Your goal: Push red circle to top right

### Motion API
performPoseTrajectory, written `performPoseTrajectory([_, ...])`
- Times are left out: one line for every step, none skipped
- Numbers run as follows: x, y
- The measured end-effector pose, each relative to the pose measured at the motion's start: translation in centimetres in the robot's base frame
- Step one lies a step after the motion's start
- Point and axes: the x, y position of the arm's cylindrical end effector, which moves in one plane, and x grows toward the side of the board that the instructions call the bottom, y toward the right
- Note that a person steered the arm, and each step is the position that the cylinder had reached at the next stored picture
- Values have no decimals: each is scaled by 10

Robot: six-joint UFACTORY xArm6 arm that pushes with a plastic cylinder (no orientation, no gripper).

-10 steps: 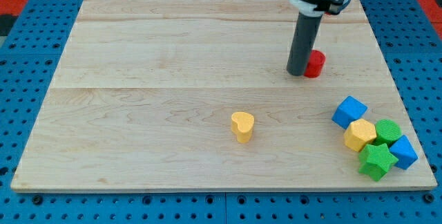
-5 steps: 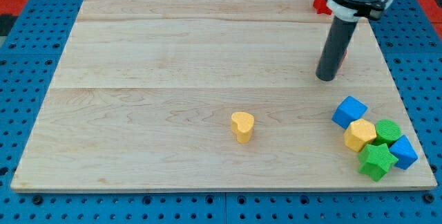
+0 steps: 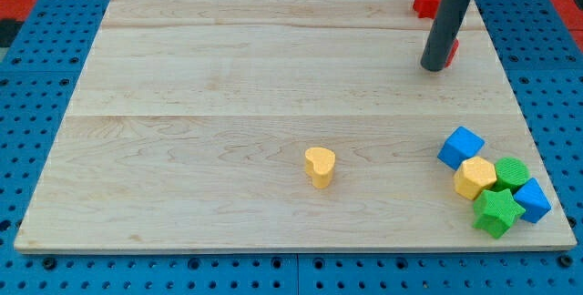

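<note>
Now, rod: a straight dark rod comes down from the view's top right; it ends plain, with no hand on it, so nothing opens, shuts or holds.
My tip (image 3: 435,67): rests on the tabletop (image 3: 228,76) in the far right part, well apart from the cluster of blocks at the near right.
Red circle (image 3: 452,51): only a sliver shows, touching the rod's right side just above my tip; the rod hides most of it.
Second red block (image 3: 424,1): at the far edge, left of the rod's upper part and partly hidden by it; its shape is a star.
Yellow heart (image 3: 320,166): alone near the middle, toward the near side.
Blue cube (image 3: 461,147): top of the near-right cluster.
Yellow block (image 3: 475,178): just below the blue cube, touching it.
Green round block (image 3: 512,173): right of the yellow block.
Green star (image 3: 496,212): nearest of the cluster.
Second blue block (image 3: 533,200): at the cluster's right end.
</note>
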Motion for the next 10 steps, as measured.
performPoseTrajectory([-25,0])
performPoseTrajectory([-49,1])
performPoseTrajectory([-45,2])
performPoseTrajectory([-27,2])
performPoseTrajectory([-14,2])
performPoseTrajectory([-12,5])
performPoseTrajectory([-27,15])
performPoseTrajectory([-45,20])
performPoseTrajectory([-66,22])
performPoseTrajectory([-85,22])
